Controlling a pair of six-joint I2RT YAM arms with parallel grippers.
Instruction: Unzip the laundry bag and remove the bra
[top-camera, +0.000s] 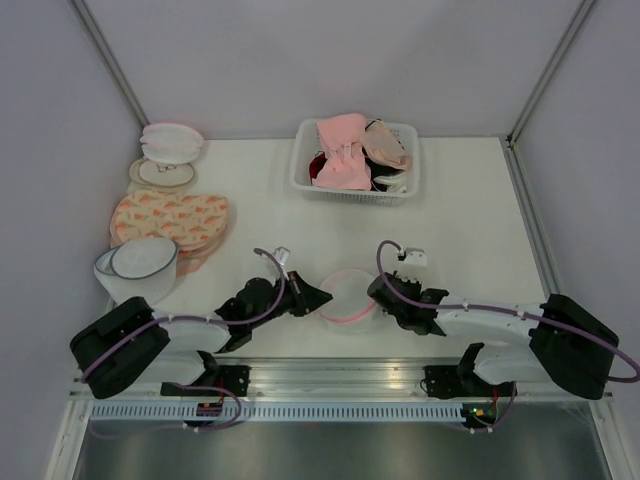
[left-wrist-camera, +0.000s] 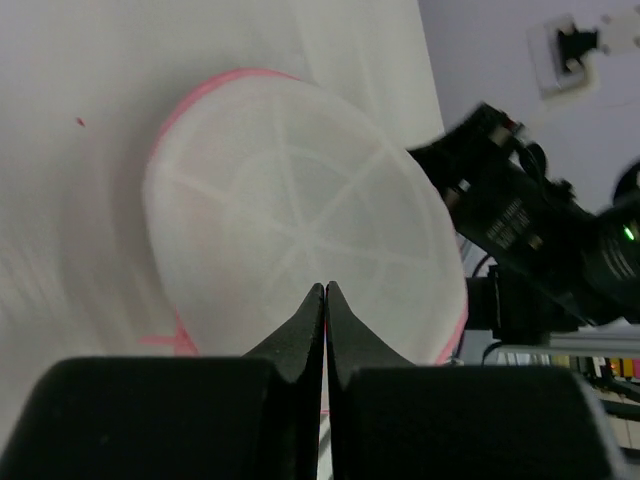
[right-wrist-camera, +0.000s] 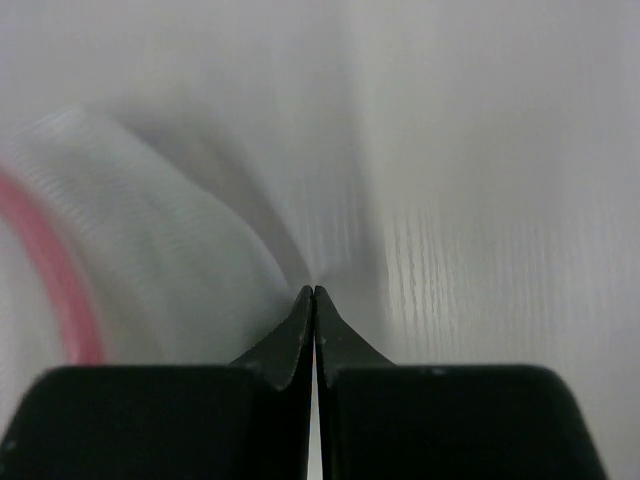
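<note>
The laundry bag (top-camera: 348, 296) sits on the near middle of the table (top-camera: 470, 210), right between the two arms. It is a round white mesh dome with a pink zipper trim (top-camera: 345, 316) around its rim, and the two halves lie together. The mesh is too cloudy to tell whether the bra is inside.

The left gripper (top-camera: 324, 297) reaches in from the left, its fingers pressed together with nothing between them. In the left wrist view its tips (left-wrist-camera: 325, 290) point at the dome of the bag (left-wrist-camera: 290, 230), with the right arm (left-wrist-camera: 520, 220) just past the bag's far side. Whether the tips touch the mesh cannot be told.

The right gripper (top-camera: 373, 290) comes in from the right, at the bag's right edge. Its fingers are together too, holding nothing (right-wrist-camera: 314, 292). The right wrist view is blurred; the bag (right-wrist-camera: 170, 260) shows as a pale smear on the left.

At the far side stands a white basket (top-camera: 300, 172) with pink clothes (top-camera: 340, 150) in it. Along the left edge lie flat orange-patterned bags (top-camera: 170, 218), with a white mesh dome with a dark rim (top-camera: 140, 265) just near of them
</note>
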